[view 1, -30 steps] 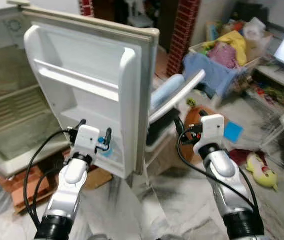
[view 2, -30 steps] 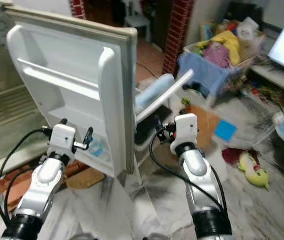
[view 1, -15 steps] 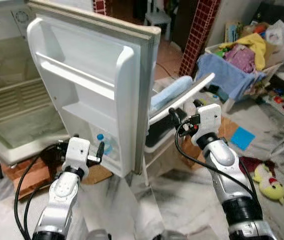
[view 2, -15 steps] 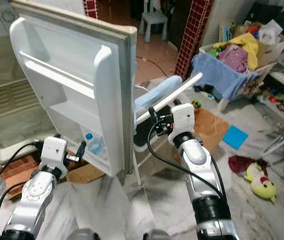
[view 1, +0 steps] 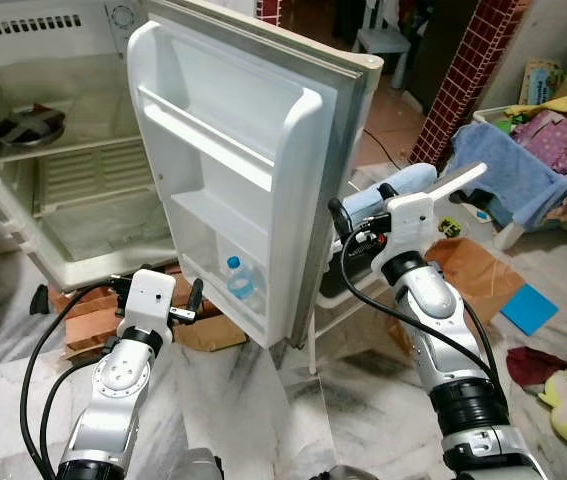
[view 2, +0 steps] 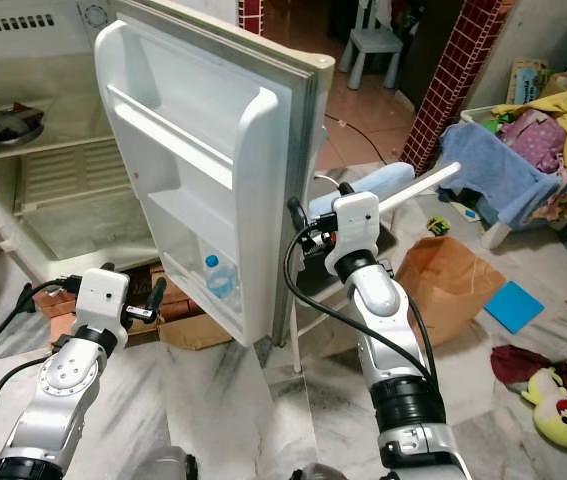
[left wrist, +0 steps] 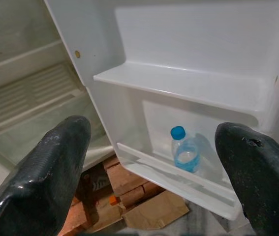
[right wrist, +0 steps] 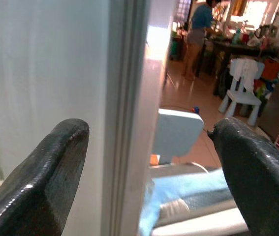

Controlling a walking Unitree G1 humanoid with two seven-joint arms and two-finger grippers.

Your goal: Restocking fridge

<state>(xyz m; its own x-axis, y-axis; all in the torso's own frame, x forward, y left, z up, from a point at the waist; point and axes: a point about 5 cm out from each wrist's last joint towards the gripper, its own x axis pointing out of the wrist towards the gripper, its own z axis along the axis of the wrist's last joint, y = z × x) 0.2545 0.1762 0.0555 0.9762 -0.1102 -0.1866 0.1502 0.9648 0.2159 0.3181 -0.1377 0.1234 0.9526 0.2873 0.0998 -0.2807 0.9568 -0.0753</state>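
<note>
Fridge [view 1: 73, 150] stands open, cabinet nearly bare; a dark dish [view 1: 25, 126] sits on the upper shelf, contents unclear. Fridge door [view 1: 253, 190] swung wide, upper racks bare. Water bottle [view 1: 240, 280], blue cap, upright in the bottom door rack. Left gripper [left wrist: 154, 162] low in front of that rack, fingers spread, holding nothing. Right gripper [right wrist: 144, 162] at the door's outer edge, fingers wide apart with the edge between them, not clamped.

Likely step: bottle stocked, door next. Next move calls for the right gripper pushing the door shut with the left clear of the swing. No other stock visible. Bricks [view 1: 83, 315] and cardboard [view 1: 213, 330] under the fridge partly hidden.
</note>
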